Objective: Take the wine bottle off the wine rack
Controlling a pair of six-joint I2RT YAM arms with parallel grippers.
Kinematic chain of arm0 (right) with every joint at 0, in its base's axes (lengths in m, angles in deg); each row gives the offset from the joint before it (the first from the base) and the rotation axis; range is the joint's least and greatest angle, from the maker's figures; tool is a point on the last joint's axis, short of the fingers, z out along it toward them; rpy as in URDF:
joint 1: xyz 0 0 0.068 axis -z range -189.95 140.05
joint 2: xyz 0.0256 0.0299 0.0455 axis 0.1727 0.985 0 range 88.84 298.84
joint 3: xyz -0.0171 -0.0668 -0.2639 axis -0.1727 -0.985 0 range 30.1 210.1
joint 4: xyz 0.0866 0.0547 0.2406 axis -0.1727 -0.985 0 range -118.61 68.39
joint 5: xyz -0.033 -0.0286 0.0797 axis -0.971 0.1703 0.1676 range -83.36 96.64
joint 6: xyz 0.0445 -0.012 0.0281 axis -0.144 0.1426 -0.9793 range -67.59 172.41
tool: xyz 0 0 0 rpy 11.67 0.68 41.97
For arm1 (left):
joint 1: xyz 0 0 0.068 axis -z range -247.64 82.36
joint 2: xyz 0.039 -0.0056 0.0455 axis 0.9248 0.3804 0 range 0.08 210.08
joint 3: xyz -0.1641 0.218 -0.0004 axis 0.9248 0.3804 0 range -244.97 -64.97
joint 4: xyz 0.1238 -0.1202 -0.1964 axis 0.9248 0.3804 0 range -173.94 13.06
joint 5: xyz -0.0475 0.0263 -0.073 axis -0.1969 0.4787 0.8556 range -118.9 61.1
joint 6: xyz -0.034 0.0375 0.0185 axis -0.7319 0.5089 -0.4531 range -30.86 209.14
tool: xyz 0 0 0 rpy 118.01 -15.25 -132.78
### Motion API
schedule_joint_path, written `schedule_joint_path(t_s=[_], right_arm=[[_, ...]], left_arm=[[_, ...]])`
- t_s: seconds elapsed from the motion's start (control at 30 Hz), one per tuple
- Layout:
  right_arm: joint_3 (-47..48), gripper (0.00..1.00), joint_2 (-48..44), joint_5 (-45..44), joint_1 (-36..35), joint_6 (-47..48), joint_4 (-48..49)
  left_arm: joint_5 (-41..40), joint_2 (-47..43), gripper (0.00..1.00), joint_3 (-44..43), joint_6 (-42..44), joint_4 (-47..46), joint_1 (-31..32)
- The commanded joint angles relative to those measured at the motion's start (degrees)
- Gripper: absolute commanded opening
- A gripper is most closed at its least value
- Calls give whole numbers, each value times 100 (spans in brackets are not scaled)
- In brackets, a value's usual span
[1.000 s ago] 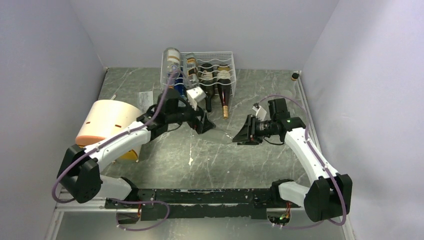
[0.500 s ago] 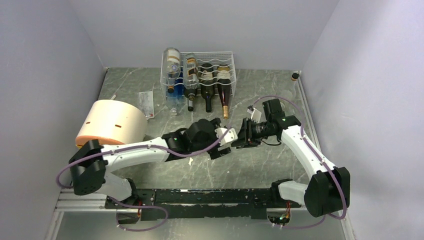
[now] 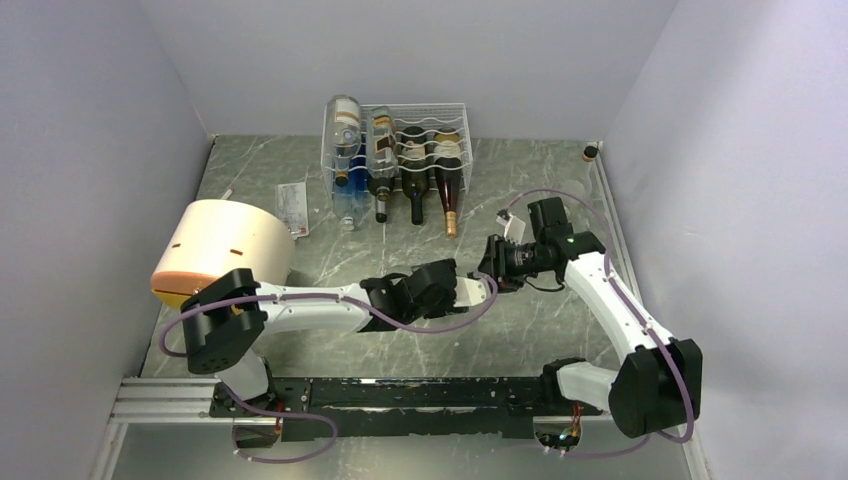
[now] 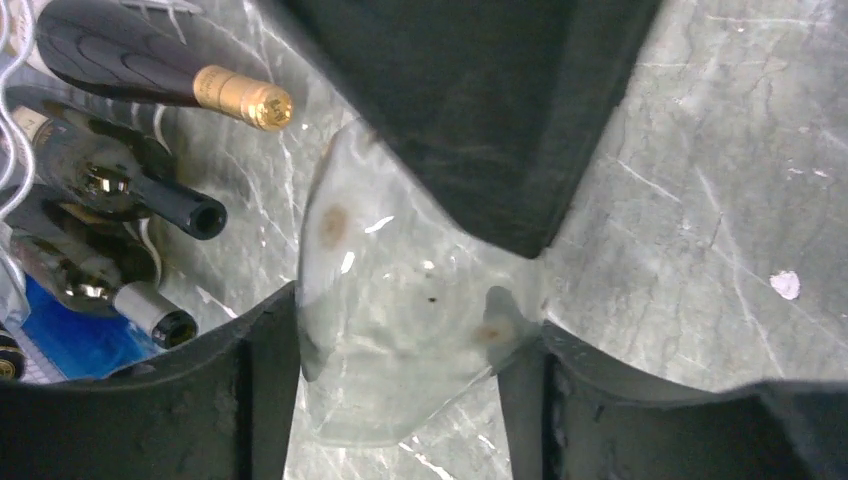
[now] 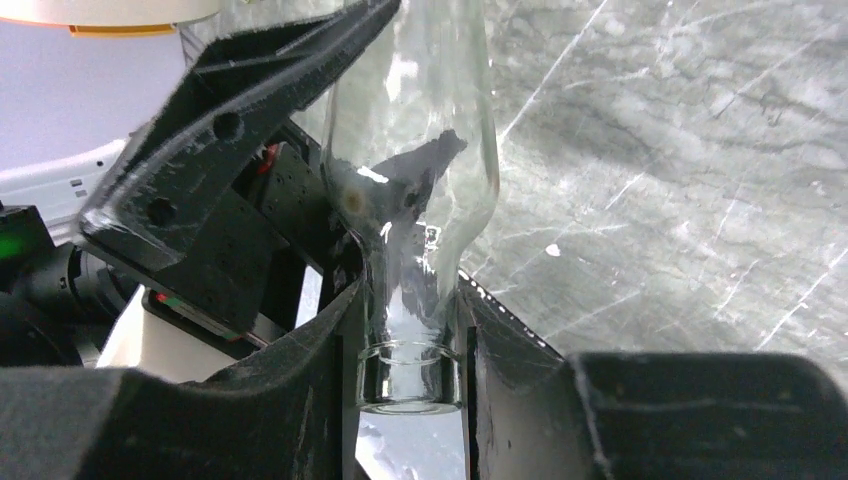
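Just past the arm bases, a little toward 3 o'clock of the table's [image 3: 560, 180] middle, the two grippers meet on one clear glass wine bottle [image 5: 415, 150]. The left gripper [image 3: 475, 290] reaches in from 9 o'clock, and its fingers [image 4: 265, 380] are closing around the bottle's wide body. The right gripper [image 3: 493, 272] comes from 3 o'clock and is clamped around the thin neck, just above the lip, with a pad tight against each side. The bottle lies between them over the grey marbled surface; it is held clear of the table.

Farther out at 9 o'clock the cream drum [image 3: 225, 240] lies by the left wall, with a paper slip [image 3: 292, 205] beyond it.

At 12 o'clock, against the back wall, stands the white wine rack [image 3: 432, 118] — well apart from the held bottle. It holds a row of other bottles with their necks pointing back toward the arms. Among them are a dark bottle with a gold foil top [image 4: 235, 95], a black-capped bottle [image 4: 150, 195] beside it, and clear ones on the rack's 9 o'clock side.
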Motion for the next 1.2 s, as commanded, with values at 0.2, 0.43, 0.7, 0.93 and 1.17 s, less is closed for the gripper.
schedule_joint_path(t_s=[0.2,0.43,0.7,0.93,1.17], right_arm=[[624,56,-693,-775,-46,-504,126],[1032,68,-1084,-1420,-42,-1047,1019],[385,80,-1528,-897,-65,-1326,3348],[475,80,-1195,-1123,-436,-1120,3587],[713,62,-567,-1623,-982,-1100,3479]], left_arm=[[214,-879,31,-44,-832,-250,-44],[1436,-1463,21,-130,-1837,-162,-648],[3205,-1729,15,-26,-2817,-406,-1381],[4111,-1609,8,-106,-3350,-503,-1832],[4386,-1651,9,-64,-3474,-588,-1916]])
